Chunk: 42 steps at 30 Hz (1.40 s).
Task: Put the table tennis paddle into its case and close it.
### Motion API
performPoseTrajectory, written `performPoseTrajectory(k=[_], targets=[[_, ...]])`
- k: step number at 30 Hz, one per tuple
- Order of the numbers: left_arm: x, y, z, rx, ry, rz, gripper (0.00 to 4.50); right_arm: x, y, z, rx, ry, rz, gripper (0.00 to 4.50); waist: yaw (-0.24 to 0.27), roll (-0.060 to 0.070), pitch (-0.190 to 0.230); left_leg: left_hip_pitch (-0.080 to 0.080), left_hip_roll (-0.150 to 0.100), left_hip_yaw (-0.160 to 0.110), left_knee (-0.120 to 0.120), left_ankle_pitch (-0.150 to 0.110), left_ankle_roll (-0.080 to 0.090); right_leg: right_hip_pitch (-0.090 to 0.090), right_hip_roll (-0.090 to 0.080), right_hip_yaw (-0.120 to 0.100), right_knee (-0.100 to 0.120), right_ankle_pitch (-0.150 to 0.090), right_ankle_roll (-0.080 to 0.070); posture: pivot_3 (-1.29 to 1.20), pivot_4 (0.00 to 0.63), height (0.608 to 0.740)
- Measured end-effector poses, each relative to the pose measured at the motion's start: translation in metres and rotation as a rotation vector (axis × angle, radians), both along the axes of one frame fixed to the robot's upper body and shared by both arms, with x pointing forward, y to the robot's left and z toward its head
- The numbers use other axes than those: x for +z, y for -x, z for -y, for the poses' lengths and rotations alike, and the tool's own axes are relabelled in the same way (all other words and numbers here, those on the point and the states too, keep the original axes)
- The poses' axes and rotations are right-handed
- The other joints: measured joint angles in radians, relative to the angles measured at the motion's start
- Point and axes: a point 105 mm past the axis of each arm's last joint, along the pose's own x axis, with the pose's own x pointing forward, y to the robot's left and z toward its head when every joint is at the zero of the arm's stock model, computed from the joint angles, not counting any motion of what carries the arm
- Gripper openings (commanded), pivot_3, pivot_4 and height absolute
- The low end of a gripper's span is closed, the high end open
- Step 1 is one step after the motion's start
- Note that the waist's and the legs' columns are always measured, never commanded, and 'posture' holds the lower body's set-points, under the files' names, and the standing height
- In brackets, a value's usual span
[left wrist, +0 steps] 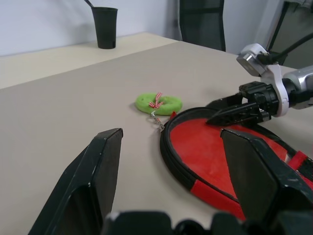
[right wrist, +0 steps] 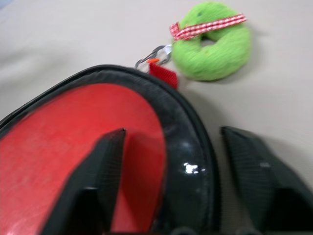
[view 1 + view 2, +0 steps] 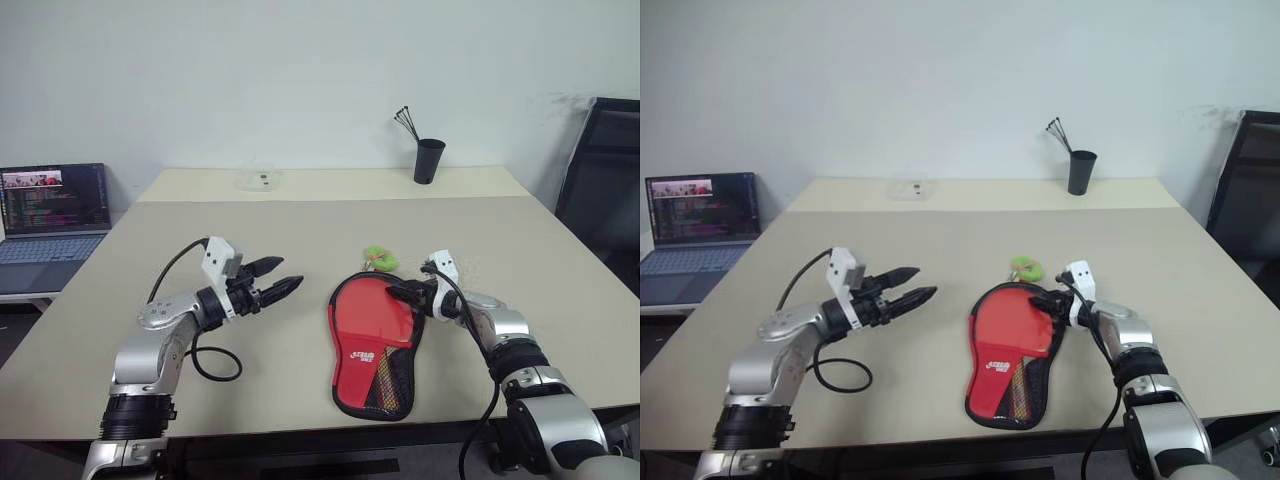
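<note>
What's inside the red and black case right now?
The case lies closed, and the table tennis paddle's handle shows through the mesh. The handle end is covered by the red panel and mesh.

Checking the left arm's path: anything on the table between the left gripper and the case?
Nothing: bare beige table between the left gripper and the case, as the left eye view shows. The green ring charm lies beyond the case's far edge, off that line.

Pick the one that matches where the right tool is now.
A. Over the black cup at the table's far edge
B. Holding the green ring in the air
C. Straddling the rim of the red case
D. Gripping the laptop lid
C: the right tool has one finger over the case's red face and the other outside its black rim.
</note>
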Motion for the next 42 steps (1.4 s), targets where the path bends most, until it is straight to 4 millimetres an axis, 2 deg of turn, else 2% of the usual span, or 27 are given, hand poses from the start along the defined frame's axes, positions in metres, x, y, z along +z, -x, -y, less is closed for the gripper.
performPoseTrajectory(k=[6, 7, 11, 26, 29, 32, 37, 40, 42], targets=[[-0.004, 0.002, -0.003, 0.005, -0.007, -0.016, 3.49, 0.005, 0.005, -0.019, 0.084, -0.008, 0.030, 0.15, -0.009, 0.000, 0.000, 0.001, 0.002, 0.002, -0.001, 0.000, 0.000, -0.001, 0.001, 0.003, 0.001, 0.000, 0.000, 0.00, 0.150, 0.740], [-0.004, 0.002, -0.003, 0.005, -0.008, -0.017, 3.49, 0.005, 0.005, -0.023, 0.097, -0.009, 0.035, 0.03, -0.011, 0.000, 0.000, 0.002, 0.002, 0.002, -0.001, 0.000, 0.000, -0.001, 0.001, 0.003, 0.001, 0.000, 0.000, 0.00, 0.150, 0.740], [-0.003, 0.003, -0.002, 0.000, -0.010, -0.011, 3.49, 0.005, 0.009, -0.040, 0.137, -0.012, 0.042, 0.03, -0.014, 0.000, 0.000, 0.003, 0.002, 0.002, -0.003, 0.000, 0.000, -0.001, 0.001, 0.005, 0.001, 0.000, 0.000, 0.00, 0.150, 0.740], [-0.008, 0.004, 0.004, -0.026, -0.038, -0.022, 3.49, 0.004, 0.010, -0.057, 0.171, 0.031, 0.075, 0.03, -0.021, 0.000, 0.000, 0.004, 0.002, 0.007, -0.004, 0.000, 0.000, -0.003, 0.001, 0.010, 0.002, 0.000, 0.000, 0.00, 0.150, 0.740], [-0.011, 0.005, 0.010, -0.052, -0.059, -0.019, 3.49, 0.006, 0.009, -0.054, 0.144, 0.040, 0.059, 0.73, -0.021, 0.000, 0.000, 0.004, 0.002, 0.008, -0.004, 0.000, 0.000, -0.003, 0.001, 0.010, 0.002, 0.000, 0.000, 0.00, 0.150, 0.740], [-0.015, 0.006, 0.014, -0.071, -0.077, -0.017, 3.49, 0.009, 0.013, -0.052, 0.138, 0.049, 0.058, 1.74, -0.018, 0.000, 0.000, 0.004, 0.002, 0.007, -0.004, 0.000, 0.000, -0.004, 0.001, 0.010, 0.002, 0.000, 0.000, 0.00, 0.150, 0.740], [-0.027, 0.001, 0.021, -0.075, -0.120, -0.017, 3.49, 0.017, 0.041, -0.038, 0.157, 0.052, 0.048, 3.49, 0.001, 0.001, 0.000, 0.001, 0.000, 0.008, -0.006, 0.000, 0.000, -0.005, 0.001, 0.010, 0.000, 0.000, 0.000, 0.00, 0.150, 0.740], [-0.037, -0.002, 0.026, -0.080, -0.112, -0.038, 3.49, 0.036, 0.059, -0.038, 0.216, 0.009, 0.043, 4.47, 0.001, 0.001, 0.000, 0.001, 0.000, 0.010, -0.006, 0.000, 0.000, -0.005, 0.000, 0.011, -0.001, 0.000, 0.000, 0.00, 0.150, 0.740], [-0.041, -0.003, 0.032, -0.097, -0.110, -0.043, 3.49, 0.046, 0.064, -0.040, 0.234, -0.013, 0.048, 4.49, 0.000, 0.001, 0.000, 0.002, 0.000, 0.009, -0.005, 0.000, 0.000, -0.005, 0.001, 0.010, -0.001, 0.000, 0.000, 0.00, 0.150, 0.740]])
